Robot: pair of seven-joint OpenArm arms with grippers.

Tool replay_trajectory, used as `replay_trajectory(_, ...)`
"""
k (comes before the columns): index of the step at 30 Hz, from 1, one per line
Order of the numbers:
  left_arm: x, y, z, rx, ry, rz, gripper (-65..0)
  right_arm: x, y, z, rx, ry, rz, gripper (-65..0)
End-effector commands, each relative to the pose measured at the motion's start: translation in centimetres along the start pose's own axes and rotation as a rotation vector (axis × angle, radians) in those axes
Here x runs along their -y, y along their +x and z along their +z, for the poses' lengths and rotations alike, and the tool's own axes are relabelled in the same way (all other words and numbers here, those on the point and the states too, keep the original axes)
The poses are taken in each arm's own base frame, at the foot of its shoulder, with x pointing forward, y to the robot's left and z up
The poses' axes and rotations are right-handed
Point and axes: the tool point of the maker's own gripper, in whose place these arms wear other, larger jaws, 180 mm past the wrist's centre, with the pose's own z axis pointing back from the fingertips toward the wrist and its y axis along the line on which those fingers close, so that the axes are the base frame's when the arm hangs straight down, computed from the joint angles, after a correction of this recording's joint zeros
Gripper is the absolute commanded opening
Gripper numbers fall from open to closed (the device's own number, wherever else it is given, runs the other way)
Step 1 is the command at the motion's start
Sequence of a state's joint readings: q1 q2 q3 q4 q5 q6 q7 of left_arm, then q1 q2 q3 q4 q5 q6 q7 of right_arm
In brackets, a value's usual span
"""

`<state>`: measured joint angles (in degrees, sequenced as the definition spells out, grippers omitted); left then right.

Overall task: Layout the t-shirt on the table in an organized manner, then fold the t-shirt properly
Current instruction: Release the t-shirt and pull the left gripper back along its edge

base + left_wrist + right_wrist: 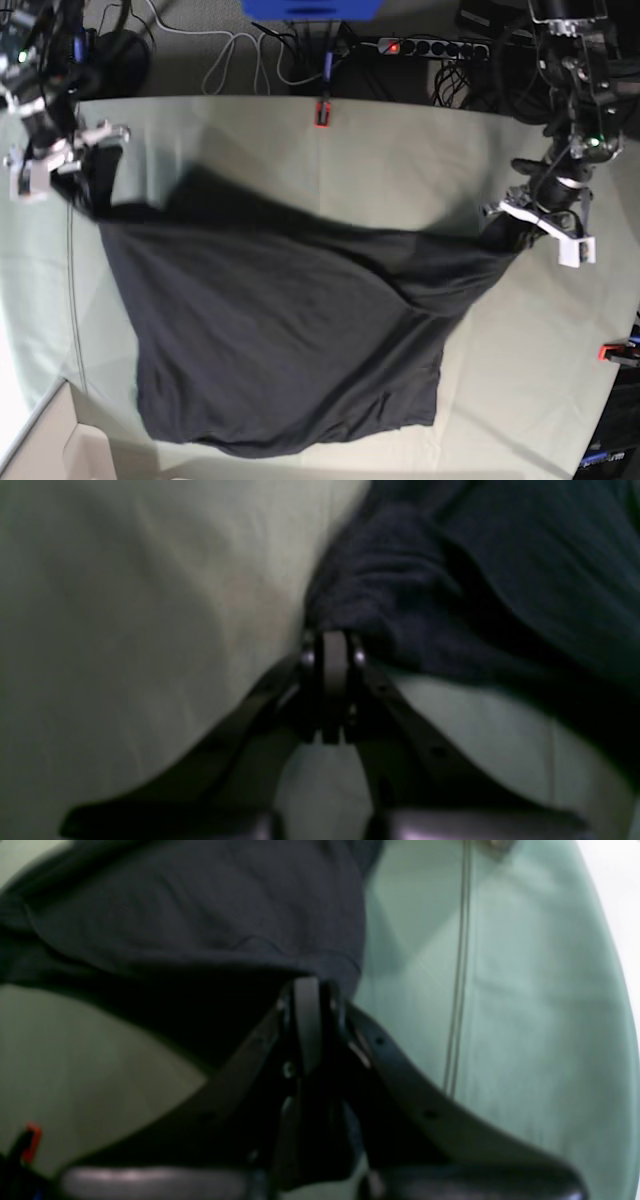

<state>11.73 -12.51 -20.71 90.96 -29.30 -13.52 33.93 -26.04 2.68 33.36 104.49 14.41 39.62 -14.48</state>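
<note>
Pincers come first here, and both are closed on cloth. The left gripper (332,647) has its jaws pressed together with a bunched fold of the t-shirt (450,590) caught at the tips; in its wrist view the dark fabric spreads away toward one and two o'clock, with pale table (125,630) cloth filling the side from nine to eleven. In the base view that same left gripper (510,225) sits at about three o'clock of the scene, holding one stretched corner of the shirt. The right gripper (307,990) is likewise clamped tight on a hemmed edge of the t-shirt (200,905), the fabric hanging off toward ten and eleven o'clock while bare table (525,1015) covering lies toward three o'clock, crossed by a straight double seam. From the base camera the right gripper (85,185) is near ten o'clock, gripping the opposite corner. Between the two the t-shirt (280,340) is pulled taut along its upper edge and drapes down toward six o'clock across the table (400,160), wrinkled and uneven at its lower hem. A red clamp (322,113) marks the table's edge at twelve o'clock, another clamp (615,351) at four o'clock.
</note>
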Motion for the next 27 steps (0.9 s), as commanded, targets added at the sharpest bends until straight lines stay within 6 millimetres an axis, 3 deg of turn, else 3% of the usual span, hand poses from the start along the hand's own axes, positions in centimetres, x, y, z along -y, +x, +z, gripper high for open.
replay_trajectory(1, 0.4, 2.0, 0.1, 0.065, -0.023, 0.004, -59.1, -0.2, 1.6, 0.5, 0.077, 0.007, -0.006, -65.0)
replay_trajectory(7, 1.7, -0.1, 0.2, 0.018, -0.065, 0.021, -39.2, 0.8, 0.2, 2.8, 0.089, -0.055, -0.047, -65.0)
replay_trajectory(12, 1.4, -1.4, 1.0, -0.007, -0.057, 0.025, -30.1, 2.8, -1.4, 3.9, 0.058, -0.128, -0.078, -65.0)
replay_trajectory(19, -2.7, -0.1, 1.0, 0.034, 0.041, 0.081, -27.5, 5.0, -3.6, 5.4, 0.032, -0.230, -0.146, -65.0)
replay_trajectory(27, -2.6, 1.8, -1.5, 0.062, 0.031, 0.124, -27.5, 6.9, -5.2, 6.1, 0.015, -0.294, -0.186, -65.0)
